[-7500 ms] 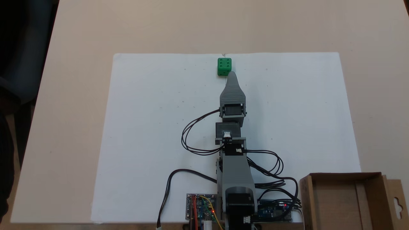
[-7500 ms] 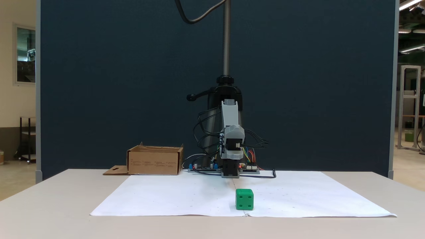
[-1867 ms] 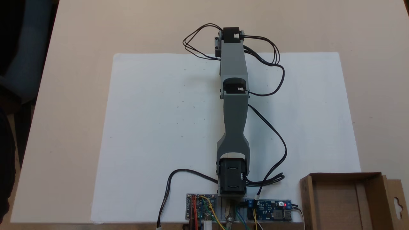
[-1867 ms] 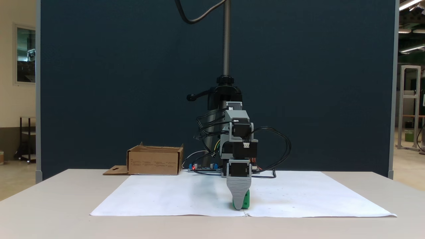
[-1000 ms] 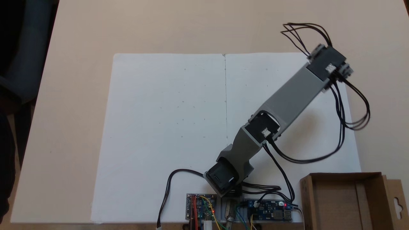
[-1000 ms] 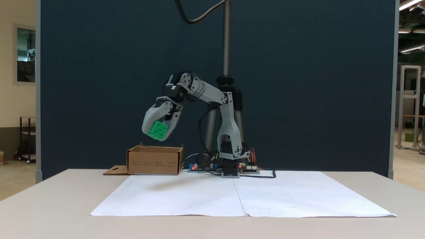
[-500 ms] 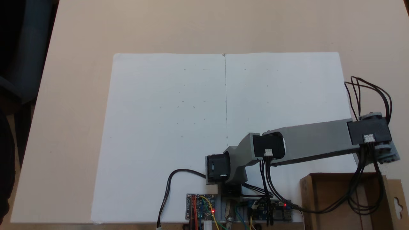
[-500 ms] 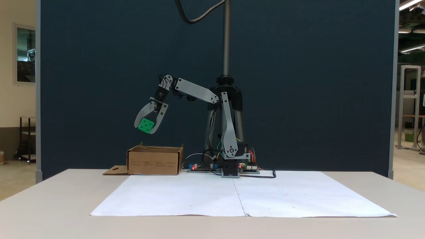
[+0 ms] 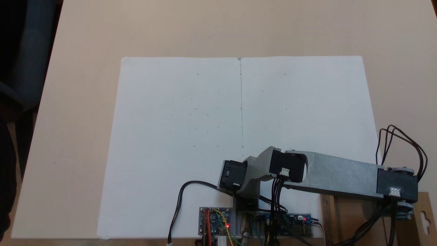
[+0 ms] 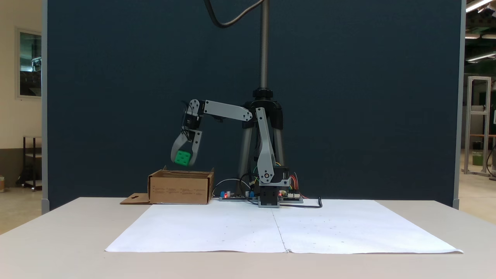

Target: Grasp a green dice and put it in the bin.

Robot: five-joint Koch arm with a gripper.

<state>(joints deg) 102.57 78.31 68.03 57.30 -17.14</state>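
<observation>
In a fixed view from the table's front, the green dice (image 10: 182, 157) hangs in the air just above the open top of the bin (image 10: 180, 187), a brown cardboard box. My gripper (image 10: 183, 162) points down and is shut on the dice. In a fixed view from above, my grey arm (image 9: 341, 176) stretches right over the bin (image 9: 329, 218), whose flap with a hang-hole (image 9: 424, 218) shows at the right edge. The arm's wrist hides the dice and the fingers there.
A large white paper sheet (image 9: 191, 136) covers the middle of the beige table (image 9: 205, 27). Circuit boards (image 9: 215, 225) and black cables (image 9: 184, 201) lie by the arm's base. A dark partition (image 10: 348, 97) stands behind the table.
The arm has swung further over the bin and lowered the dice closer to its open top. The gripper now points more straight down.
</observation>
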